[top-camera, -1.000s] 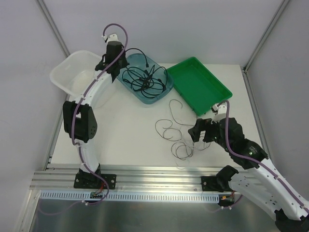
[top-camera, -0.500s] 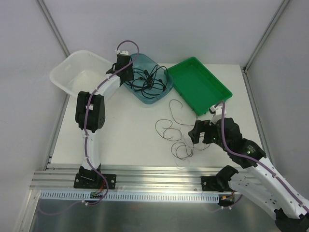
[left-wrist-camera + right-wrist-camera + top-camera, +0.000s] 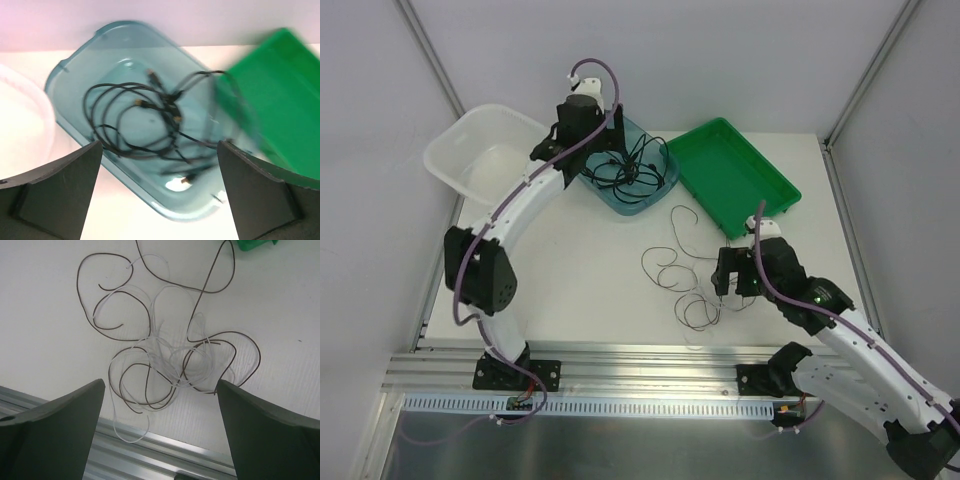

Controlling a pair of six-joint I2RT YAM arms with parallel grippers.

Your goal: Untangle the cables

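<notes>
A bundle of black cables (image 3: 625, 170) with small plugs lies knotted in the blue tray (image 3: 642, 205). My left gripper (image 3: 590, 140) hovers above that tray's back left side, open and holding nothing. In its wrist view the cables (image 3: 172, 97) lie beyond the open gripper (image 3: 160, 144). On the table a dark brown cable and a thin pale one form a loose tangle (image 3: 690, 290). My right gripper (image 3: 735, 283) hangs open just right of it. The right wrist view shows the tangle (image 3: 187, 365) below the empty, open gripper (image 3: 160, 382).
A green tray (image 3: 735, 175) stands right of the blue one, with a corner (image 3: 255, 244) in the right wrist view. A white tub (image 3: 480, 150) sits at the back left. An aluminium rail (image 3: 640, 360) runs along the table's near edge, close to the tangle.
My left gripper has swung right from the white tub's edge to over the blue tray and opened, letting go of the black cable. The right arm has lowered slightly.
</notes>
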